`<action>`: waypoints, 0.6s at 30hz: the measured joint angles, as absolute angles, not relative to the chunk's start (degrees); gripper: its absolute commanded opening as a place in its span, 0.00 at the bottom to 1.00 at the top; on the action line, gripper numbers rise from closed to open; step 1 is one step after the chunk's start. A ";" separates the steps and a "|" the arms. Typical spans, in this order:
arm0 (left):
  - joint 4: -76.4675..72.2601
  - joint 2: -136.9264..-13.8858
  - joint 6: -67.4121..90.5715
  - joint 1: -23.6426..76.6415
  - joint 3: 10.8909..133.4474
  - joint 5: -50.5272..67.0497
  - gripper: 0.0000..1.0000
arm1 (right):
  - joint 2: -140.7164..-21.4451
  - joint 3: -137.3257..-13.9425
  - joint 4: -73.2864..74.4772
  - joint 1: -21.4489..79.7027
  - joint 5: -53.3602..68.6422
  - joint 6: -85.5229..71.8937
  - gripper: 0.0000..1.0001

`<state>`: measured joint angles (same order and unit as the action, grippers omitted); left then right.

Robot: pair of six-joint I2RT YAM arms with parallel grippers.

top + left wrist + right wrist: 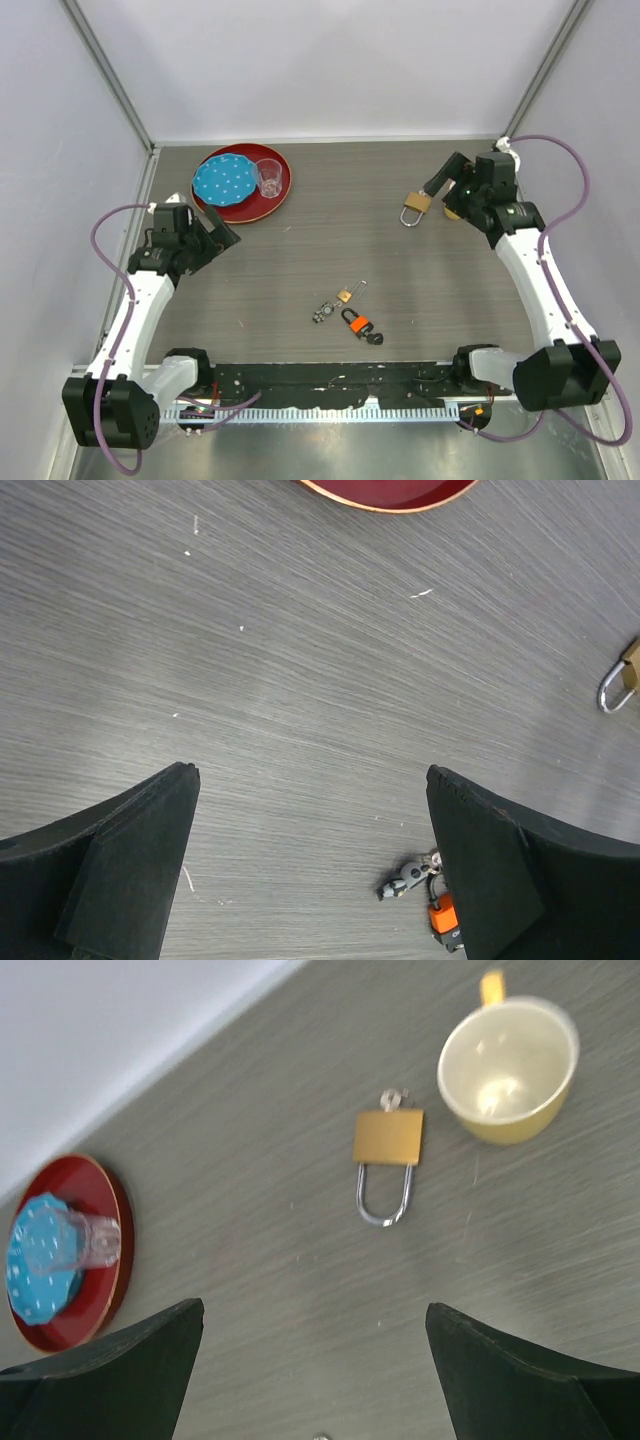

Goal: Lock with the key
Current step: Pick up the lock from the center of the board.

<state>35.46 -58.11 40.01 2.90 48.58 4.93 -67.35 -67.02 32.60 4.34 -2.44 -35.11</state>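
Observation:
A brass padlock [415, 205] with a silver shackle lies at the right back of the table. In the right wrist view the padlock [387, 1138] has a small key [393, 1098] at its base. My right gripper [447, 190] hovers just right of it, open and empty [314, 1306]. A small brass padlock [345, 295], a grey key bunch [323, 313] and an orange-and-black padlock [360, 325] lie at the centre front. My left gripper [222, 235] is open and empty [312, 771] at the left, well away from them.
A red plate [280, 200] at the back left carries a blue dotted plate [225, 180] and a clear cup [268, 177]. A yellow mug [508, 1070] stands right of the brass padlock. White walls enclose the table.

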 measured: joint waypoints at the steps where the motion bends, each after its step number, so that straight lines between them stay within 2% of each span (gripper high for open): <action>1: 35.53 -58.15 39.92 2.90 48.73 5.30 1.00 | -68.51 -67.22 33.06 5.06 -1.65 -35.22 1.00; 10: 33.98 -65.73 37.26 6.35 54.13 13.08 0.96 | -82.06 -73.58 42.85 17.12 0.30 -33.19 1.00; 18: 34.52 -79.37 35.77 23.83 61.93 12.86 0.96 | -82.02 -73.30 46.39 21.82 3.27 -29.89 0.96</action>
<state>34.52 -79.37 35.77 23.83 61.93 12.86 -82.02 -73.30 46.39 21.82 3.27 -29.89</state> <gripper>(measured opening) 0.965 0.966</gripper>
